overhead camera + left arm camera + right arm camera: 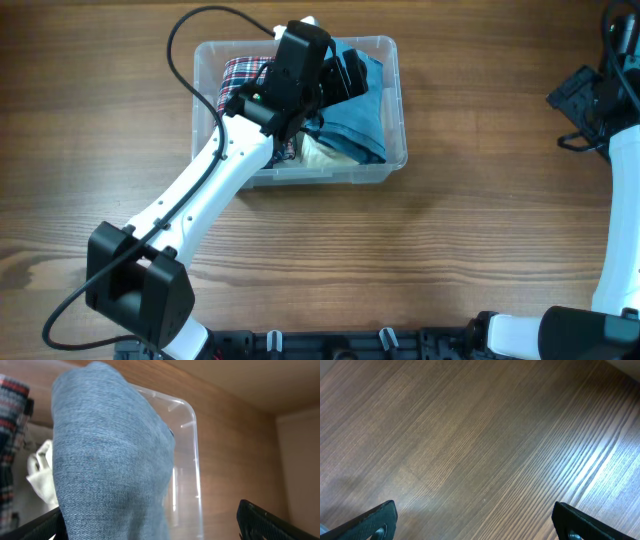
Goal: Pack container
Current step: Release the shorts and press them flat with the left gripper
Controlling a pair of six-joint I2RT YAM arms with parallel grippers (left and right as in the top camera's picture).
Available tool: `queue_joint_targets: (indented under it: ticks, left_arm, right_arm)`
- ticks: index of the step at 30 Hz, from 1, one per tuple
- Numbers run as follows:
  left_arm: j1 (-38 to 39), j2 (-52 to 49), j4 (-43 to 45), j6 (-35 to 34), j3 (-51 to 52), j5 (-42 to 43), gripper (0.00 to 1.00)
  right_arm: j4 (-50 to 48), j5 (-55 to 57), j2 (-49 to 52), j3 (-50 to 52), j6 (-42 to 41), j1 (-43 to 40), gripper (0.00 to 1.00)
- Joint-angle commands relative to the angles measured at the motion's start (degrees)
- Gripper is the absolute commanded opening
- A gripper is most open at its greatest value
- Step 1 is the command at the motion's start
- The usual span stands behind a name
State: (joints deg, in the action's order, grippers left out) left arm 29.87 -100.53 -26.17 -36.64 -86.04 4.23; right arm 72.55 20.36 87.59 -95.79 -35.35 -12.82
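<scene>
1. The container sits on the wooden tabletop, toward its far left: a clear plastic bin with rounded corners and a thick rim
2. We hang our left pincer over its right half, jaws spread wide and gripping nothing, probably to settle the blue denim garment beneath
3. That denim looks thick and finely woven; beside it lie a plaid cloth and a soft white cloth
4. We park our right pincer well apart, likewise released, above bare grained wood, out of the way, we judge
</scene>
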Motion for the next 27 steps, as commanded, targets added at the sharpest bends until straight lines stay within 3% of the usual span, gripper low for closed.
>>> queue_joint_targets:
  ticks: [1, 7, 11, 12, 15, 16, 18, 27]
  left_arm:
    - [-0.8, 1.9, -1.2, 14.4, -1.0, 0.2, 1.0]
    - [-3.1, 9.1, -5.5, 17.5, -1.0, -5.3, 0.99]
    - [-3.3, 12.7, -1.7, 20.0, -1.0, -5.8, 0.97]
    - [-3.2, 12.6, -1.0, 19.9, -1.0, -5.6, 0.84]
    - [-3.3, 10.3, -0.9, 19.9, -1.0, -5.6, 0.25]
    - [-3.3, 8.8, -0.9, 19.9, -1.0, -5.6, 0.15]
    - [-3.3, 5.7, -1.5, 19.7, -1.0, -5.5, 0.04]
    - [-3.8, -7.9, -8.2, 19.5, -1.0, -6.1, 0.04]
  right_arm:
    - [-0.1, -0.2, 0.7, 0.0, -0.8, -0.1, 1.0]
    - [-0.1, -0.2, 0.7, 0.0, -0.8, -0.1, 1.0]
    - [-0.1, -0.2, 0.7, 0.0, -0.8, -0.1, 1.0]
    - [-0.1, -0.2, 0.7, 0.0, -0.8, -0.1, 1.0]
    - [-0.1, -0.2, 0.7, 0.0, -0.8, -0.1, 1.0]
    - [-0.1, -0.2, 0.7, 0.0, -0.8, -0.1, 1.0]
    - [-0.1, -0.2, 0.7, 0.0, -0.8, -0.1, 1.0]
    - [-0.1, -0.2, 0.7, 0.0, -0.8, -0.1, 1.0]
